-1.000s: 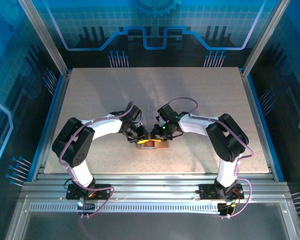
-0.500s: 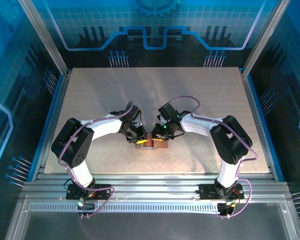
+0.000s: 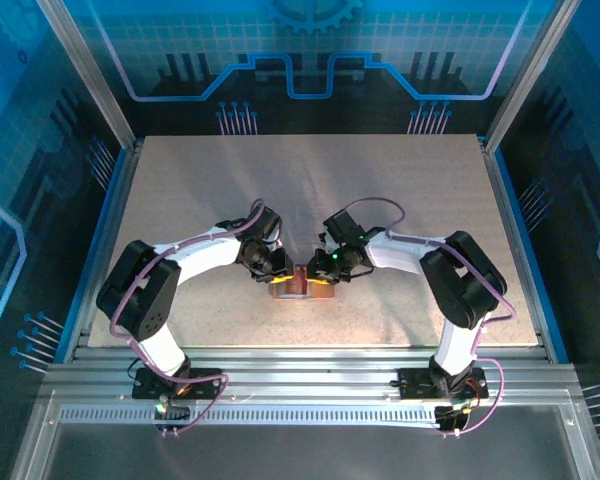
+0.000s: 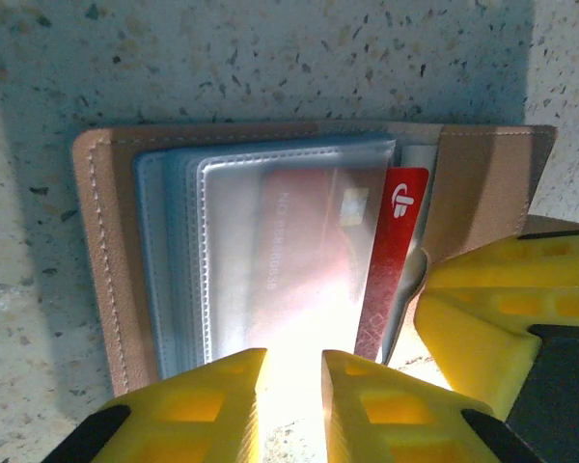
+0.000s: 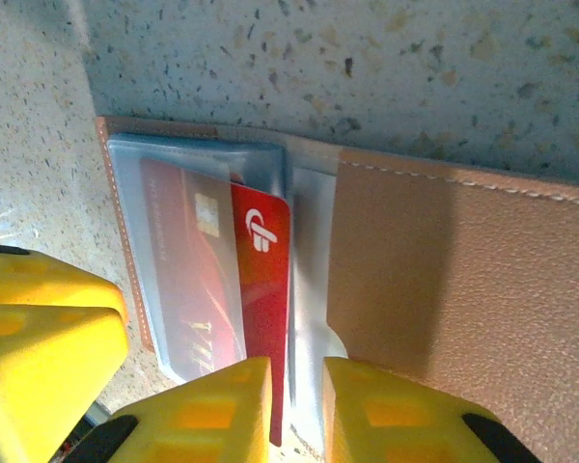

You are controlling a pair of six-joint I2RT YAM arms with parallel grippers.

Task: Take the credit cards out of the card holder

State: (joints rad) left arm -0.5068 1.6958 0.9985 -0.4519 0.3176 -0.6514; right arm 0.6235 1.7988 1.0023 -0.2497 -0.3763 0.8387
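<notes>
Closest in, the left gripper [image 4: 289,397] was nearly closed. Its yellow fingers [image 4: 193,410] stood a narrow slit apart, at the near edge of the card holder [image 4: 101,260] with nothing pinched between them, with glare washing over the gap.

Just beside it, the right gripper [image 5: 294,410] was nearly closed too. Its fingers [image 5: 391,415] stood slightly apart at the lower end of a red credit card [image 5: 265,280], which stuck partway out of its sleeve. Another red card [image 4: 304,251] sat fully inside a clear sleeve.

The card holder lay open and flat, its tan flap on one side and the sleeves on the other. From above it sat between the two wrists on the near half of the speckled table [image 3: 310,180].
</notes>
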